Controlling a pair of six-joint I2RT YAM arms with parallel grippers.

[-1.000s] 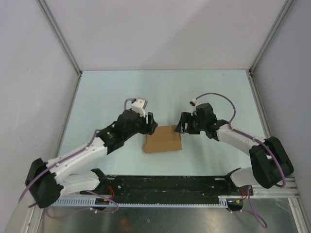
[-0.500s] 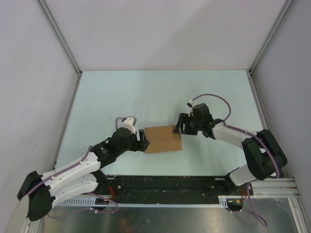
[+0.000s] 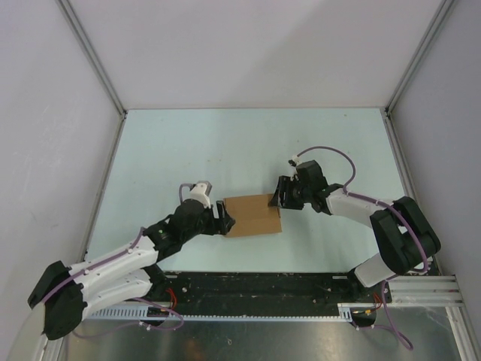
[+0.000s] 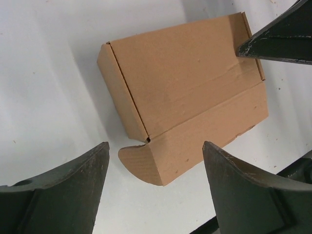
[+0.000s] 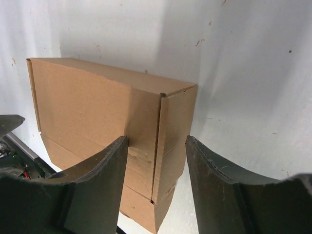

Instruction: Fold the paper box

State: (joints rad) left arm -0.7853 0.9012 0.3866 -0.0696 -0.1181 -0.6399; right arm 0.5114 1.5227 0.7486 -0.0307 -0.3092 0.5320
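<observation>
Top external: paper box formed and closed, flat on table; folding judged nearly complete. Left wrist: left gripper fingers wide apart, holding nothing; box just ahead of fingertips, rounded tab on its front flap untucked, seemingly the remaining step. Right wrist: right gripper fingers apart, astride box's end corner; whether they pinch it cannot be told.

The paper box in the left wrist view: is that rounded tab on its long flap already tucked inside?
No, the rounded tab sticks out in the open, past the corner of the paper box.
</observation>
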